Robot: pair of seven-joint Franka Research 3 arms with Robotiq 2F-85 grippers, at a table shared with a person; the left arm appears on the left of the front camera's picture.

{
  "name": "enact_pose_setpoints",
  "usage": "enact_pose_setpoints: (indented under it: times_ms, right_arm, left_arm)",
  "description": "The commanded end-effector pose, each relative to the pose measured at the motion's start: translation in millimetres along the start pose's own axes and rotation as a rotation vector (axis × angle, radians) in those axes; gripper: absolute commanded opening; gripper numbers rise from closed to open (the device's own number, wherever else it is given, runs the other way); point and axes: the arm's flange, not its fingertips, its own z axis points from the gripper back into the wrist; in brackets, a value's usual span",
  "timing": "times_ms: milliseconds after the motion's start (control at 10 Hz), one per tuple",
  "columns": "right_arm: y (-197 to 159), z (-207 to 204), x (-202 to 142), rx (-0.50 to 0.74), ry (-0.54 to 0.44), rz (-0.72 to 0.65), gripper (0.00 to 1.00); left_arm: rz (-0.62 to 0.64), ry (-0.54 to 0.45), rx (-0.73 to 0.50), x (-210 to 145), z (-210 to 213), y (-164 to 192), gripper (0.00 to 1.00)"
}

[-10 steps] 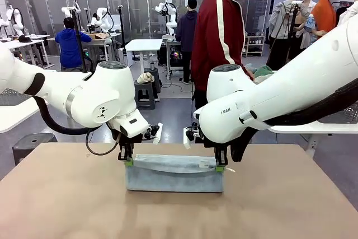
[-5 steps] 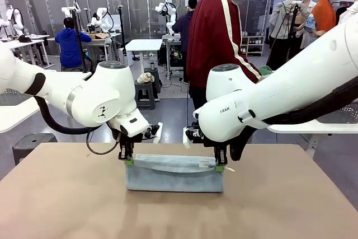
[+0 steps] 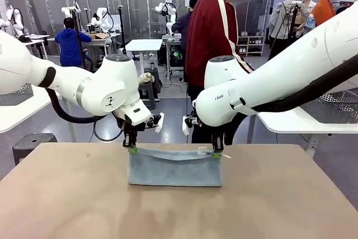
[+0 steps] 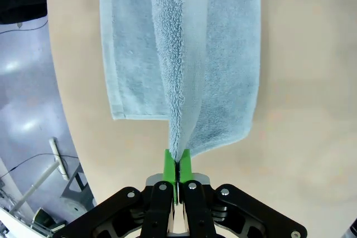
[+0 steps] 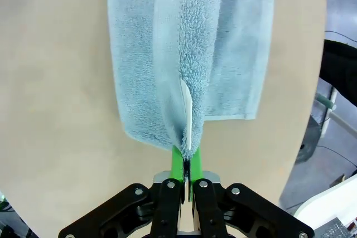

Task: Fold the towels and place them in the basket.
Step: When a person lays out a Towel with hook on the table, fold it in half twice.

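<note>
**A:** Where's the towel [image 3: 174, 169], and how is it held?

**B:** Light blue, mid-desk [image 3: 61, 200]. Your left hand [image 3: 132, 149] is pinched tight on one top corner, your right hand [image 3: 216, 153] on the other. The green pads [image 4: 169, 163] meet through the cloth. The upper edge sags slightly between them, and the lower part lies on the desk.

**A:** Why hold it so?

**B:** Judgement: with both corners lifted level, you can carry that edge over the lying half for a square fold. Uneven height would skew it.
</note>
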Motion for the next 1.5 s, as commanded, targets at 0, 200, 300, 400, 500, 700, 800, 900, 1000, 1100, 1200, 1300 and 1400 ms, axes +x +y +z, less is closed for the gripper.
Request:
enact_pose_setpoints:
  times_ms: [0, 200, 300, 400, 500, 700, 800, 900, 1000, 1100, 1200, 1300, 1400]
  right_arm:
    - [-18, -7, 5, -0.005, 0.019, 0.019, 0.05]
    - [-31, -18, 7, -0.006, 0.026, 0.013, 0.05]
    - [-38, -25, 9, -0.007, 0.016, 0.014, 0.05]
    - [-42, -32, 10, 0.0, 0.015, 0.01, 0.05]
    - [-47, -37, 11, 0.008, 0.014, 0.005, 0.05]
    - [-59, -52, 12, 0.022, 0.021, 0.005, 0.05]
    - [-63, -57, 13, 0.027, 0.021, 0.007, 0.05]
    - [-65, -62, 15, 0.035, 0.023, 0.006, 0.05]
    - [-68, -67, 15, 0.048, 0.028, -0.002, 0.05]
    - [-71, -72, 12, 0.057, 0.032, -0.015, 0.05]
    - [-72, -76, 9, 0.071, 0.033, -0.021, 0.05]
    - [-71, -80, 8, 0.085, 0.032, -0.021, 0.05]
    - [-71, -83, 7, 0.093, 0.032, -0.028, 0.05]
  left_arm:
    - [-0.034, 0.023, -0.013, 8, -5, 22, 0.03]
    - [-0.023, 0.034, -0.026, 15, -14, 36, 0.03]
    - [-0.016, 0.042, -0.024, 20, -20, 41, 0.03]
    - [-0.01, 0.044, -0.024, 22, -25, 45, 0.03]
    - [0.002, 0.05, -0.026, 22, -30, 48, 0.03]
    - [0.013, 0.062, -0.034, 23, -44, 55, 0.03]
    - [0.016, 0.063, -0.035, 24, -52, 57, 0.03]
    - [0.026, 0.066, -0.034, 24, -58, 60, 0.03]
    - [0.032, 0.07, -0.047, 24, -64, 62, 0.03]
    - [0.04, 0.072, -0.049, 23, -71, 64, 0.03]
    - [0.046, 0.072, -0.062, 21, -76, 65, 0.03]
    - [0.051, 0.075, -0.068, 18, -78, 65, 0.03]
    - [0.063, 0.081, -0.075, 16, -82, 65, 0.03]
